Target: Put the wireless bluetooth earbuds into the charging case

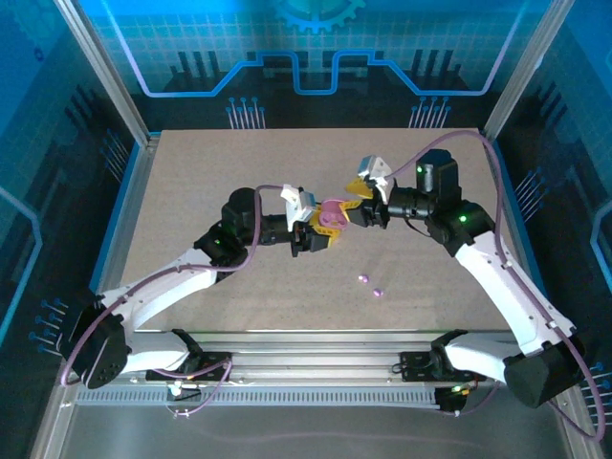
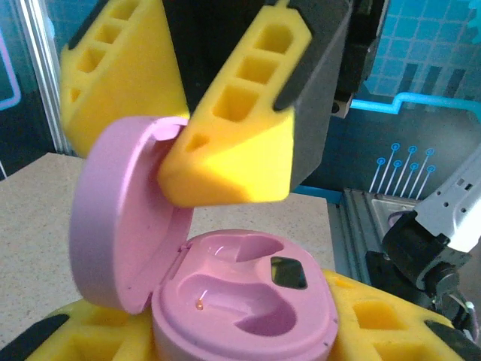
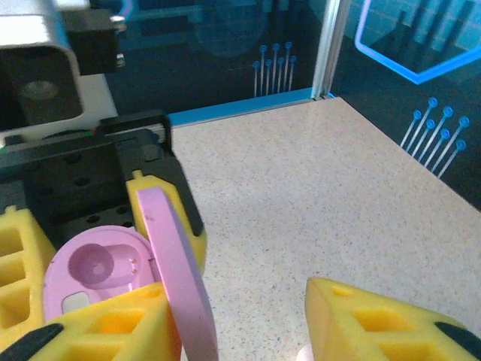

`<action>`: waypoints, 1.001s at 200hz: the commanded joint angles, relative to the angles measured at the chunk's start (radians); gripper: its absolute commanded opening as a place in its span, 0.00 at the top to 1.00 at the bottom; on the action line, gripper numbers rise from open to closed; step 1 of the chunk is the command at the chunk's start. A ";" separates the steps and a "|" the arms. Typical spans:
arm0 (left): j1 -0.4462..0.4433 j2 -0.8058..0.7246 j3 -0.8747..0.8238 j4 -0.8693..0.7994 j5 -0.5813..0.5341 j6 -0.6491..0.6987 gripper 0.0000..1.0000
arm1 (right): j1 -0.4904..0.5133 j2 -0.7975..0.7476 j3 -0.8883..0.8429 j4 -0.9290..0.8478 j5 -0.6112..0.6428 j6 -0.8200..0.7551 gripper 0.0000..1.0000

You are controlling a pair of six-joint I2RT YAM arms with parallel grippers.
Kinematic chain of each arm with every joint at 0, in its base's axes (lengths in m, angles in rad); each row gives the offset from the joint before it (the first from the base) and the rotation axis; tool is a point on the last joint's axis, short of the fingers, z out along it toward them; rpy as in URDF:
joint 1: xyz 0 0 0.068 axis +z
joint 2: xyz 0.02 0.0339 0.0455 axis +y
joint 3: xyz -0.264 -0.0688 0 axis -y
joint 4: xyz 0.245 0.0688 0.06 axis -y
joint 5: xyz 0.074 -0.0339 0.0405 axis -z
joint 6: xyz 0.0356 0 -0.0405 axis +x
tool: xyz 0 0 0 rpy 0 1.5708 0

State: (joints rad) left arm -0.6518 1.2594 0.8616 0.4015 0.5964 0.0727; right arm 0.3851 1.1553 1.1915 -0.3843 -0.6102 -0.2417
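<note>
Your left gripper [image 1: 323,229] is clamped on the base of the pink charging case [image 2: 248,301], held over the middle of the table [image 1: 191,191] with its lid [image 2: 120,226] swung up and both wells bare. Your right gripper [image 3: 237,301] has its jaws apart, one finger against the lid, gripping nothing. The two lilac earbuds [image 1: 361,278] lie close together on the table, toward the arm bases from the case and slightly right, so the free right arm looks nearer; their long axis is too small to read
</note>
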 commanded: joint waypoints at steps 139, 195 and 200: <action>0.041 -0.097 -0.153 0.279 -0.287 -0.047 0.62 | -0.141 0.119 -0.253 -0.416 0.245 0.794 0.60; 0.041 -0.109 -0.164 0.266 -0.280 -0.050 0.61 | 0.029 0.144 -0.400 -0.410 0.388 0.815 0.56; 0.041 -0.108 -0.162 0.266 -0.280 -0.049 0.61 | 0.034 0.151 -0.397 -0.419 0.414 0.799 0.57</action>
State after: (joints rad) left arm -0.6170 1.1725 0.7155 0.6338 0.3321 0.0242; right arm 0.3798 1.3022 0.8116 -0.7635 -0.2871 0.5758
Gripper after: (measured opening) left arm 0.392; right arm 0.441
